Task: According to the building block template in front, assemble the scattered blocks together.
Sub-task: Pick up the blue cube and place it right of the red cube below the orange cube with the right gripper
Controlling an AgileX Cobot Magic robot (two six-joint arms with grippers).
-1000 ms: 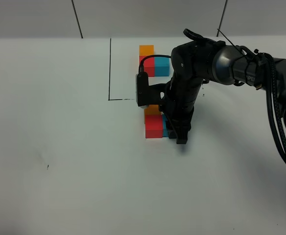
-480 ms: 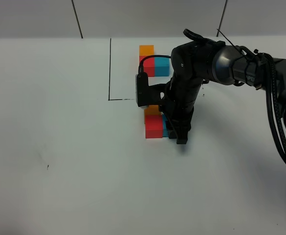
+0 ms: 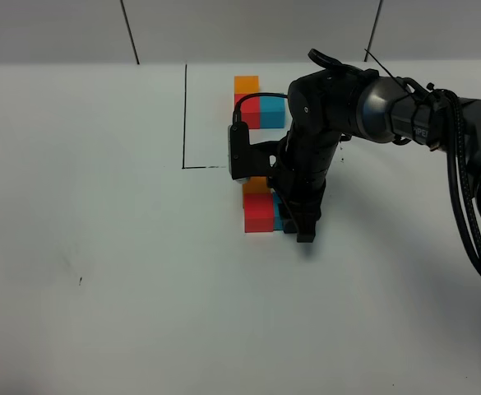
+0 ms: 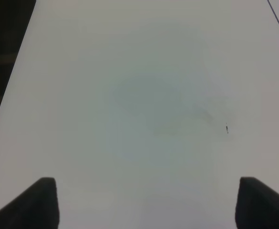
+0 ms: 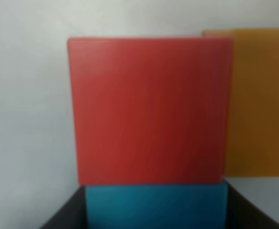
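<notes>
Right claw [image 3: 299, 224] grips the small matte blue cube [image 5: 153, 206], pressed against the matte red cube [image 3: 257, 212] mid-counter; orange cube [image 5: 258, 102] adjoins. Placement looks final; releasing should follow. Left claw [image 4: 146, 202] gapes empty.

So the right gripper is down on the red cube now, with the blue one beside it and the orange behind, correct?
Not quite: the right gripper is on the blue cube, not the red one. The right wrist view shows blue between the fingers, with the red cube beside it and the orange cube next to the red.
</notes>
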